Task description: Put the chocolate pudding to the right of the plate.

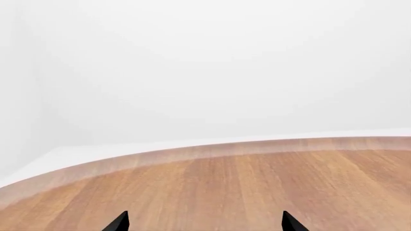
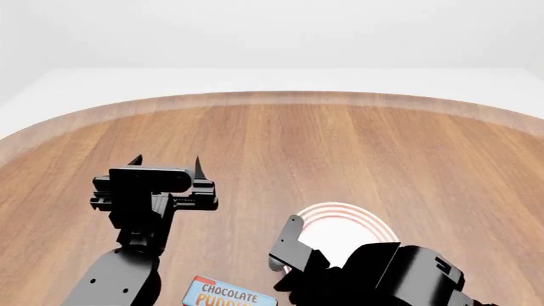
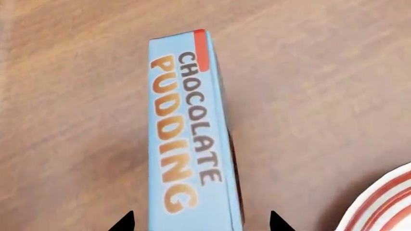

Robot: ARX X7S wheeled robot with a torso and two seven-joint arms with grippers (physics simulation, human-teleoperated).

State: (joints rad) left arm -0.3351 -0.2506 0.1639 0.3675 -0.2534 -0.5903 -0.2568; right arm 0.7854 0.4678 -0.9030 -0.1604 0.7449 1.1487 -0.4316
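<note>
The chocolate pudding (image 3: 189, 139) is a carton with a light blue top and a red edge, lying on the wooden table. In the head view the pudding (image 2: 228, 296) lies at the near edge, left of the plate (image 2: 344, 226), a white plate with red rings. My right gripper (image 3: 200, 222) is open, one fingertip on each side of the carton, not touching it. The plate's rim (image 3: 385, 202) shows beside it. My left gripper (image 2: 165, 162) is open and empty over bare table, left of and beyond the plate; its tips also show in the left wrist view (image 1: 204, 222).
The round wooden table (image 2: 281, 140) ends at a curved far edge, with white floor and wall beyond. My right arm (image 2: 383, 274) covers the plate's near part.
</note>
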